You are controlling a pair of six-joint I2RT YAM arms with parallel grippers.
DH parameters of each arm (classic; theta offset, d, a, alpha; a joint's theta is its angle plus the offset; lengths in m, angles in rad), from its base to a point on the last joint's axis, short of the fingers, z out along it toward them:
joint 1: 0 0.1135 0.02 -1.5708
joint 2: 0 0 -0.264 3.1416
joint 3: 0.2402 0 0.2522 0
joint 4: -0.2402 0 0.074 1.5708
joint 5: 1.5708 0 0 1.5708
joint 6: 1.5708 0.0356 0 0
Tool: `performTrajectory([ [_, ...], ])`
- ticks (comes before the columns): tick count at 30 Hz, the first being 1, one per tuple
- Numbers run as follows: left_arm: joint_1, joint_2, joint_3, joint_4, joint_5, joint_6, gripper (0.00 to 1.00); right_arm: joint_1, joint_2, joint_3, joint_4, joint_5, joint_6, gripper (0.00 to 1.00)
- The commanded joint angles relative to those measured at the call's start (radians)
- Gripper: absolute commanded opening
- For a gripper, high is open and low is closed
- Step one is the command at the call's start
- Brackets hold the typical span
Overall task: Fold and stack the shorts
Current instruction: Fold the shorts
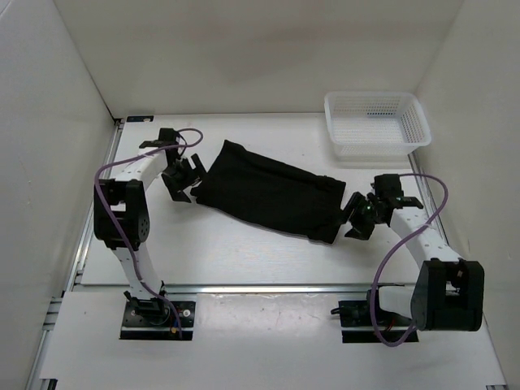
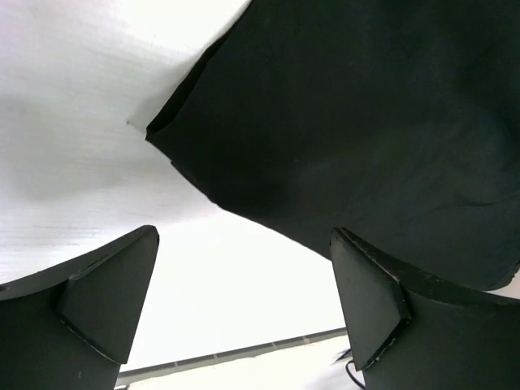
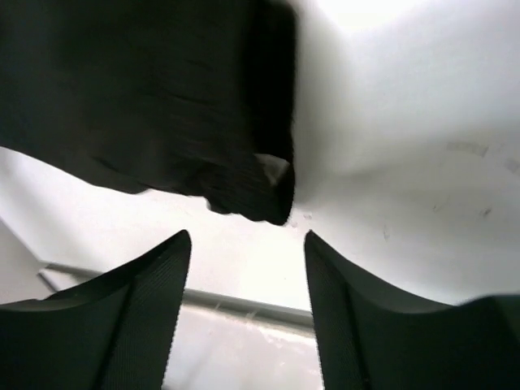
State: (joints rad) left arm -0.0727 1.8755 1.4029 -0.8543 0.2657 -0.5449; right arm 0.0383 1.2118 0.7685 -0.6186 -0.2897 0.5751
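The black shorts (image 1: 272,193) lie flat on the white table, slanting from back left to front right. My left gripper (image 1: 180,180) is open and empty just left of the shorts' left edge. In the left wrist view the shorts (image 2: 366,122) fill the upper right, above and between my open fingers (image 2: 370,301). My right gripper (image 1: 356,218) is open and empty just right of the shorts' front right corner. In the right wrist view that corner (image 3: 252,203) hangs just beyond my open fingertips (image 3: 175,268).
A white plastic mesh basket (image 1: 375,127) stands at the back right. White walls close in the table on three sides. A metal rail (image 1: 268,288) runs across the table between the shorts and the arm bases.
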Motion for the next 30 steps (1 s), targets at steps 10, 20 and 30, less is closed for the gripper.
performTrajectory([
  [10, -0.026, 0.146, 0.083, 0.024, 0.047, 0.010, 0.78, -0.014, 0.114, -0.067, 0.163, -0.236, 0.153, 0.93],
  [20, 0.046, 0.143, 0.122, 0.024, -0.034, -0.023, 0.10, -0.014, 0.256, -0.023, 0.212, -0.146, 0.028, 0.55],
  [30, 0.136, -0.150, -0.162, 0.024, -0.141, -0.033, 0.10, 0.127, 0.524, 0.330, 0.080, -0.117, -0.139, 0.47],
])
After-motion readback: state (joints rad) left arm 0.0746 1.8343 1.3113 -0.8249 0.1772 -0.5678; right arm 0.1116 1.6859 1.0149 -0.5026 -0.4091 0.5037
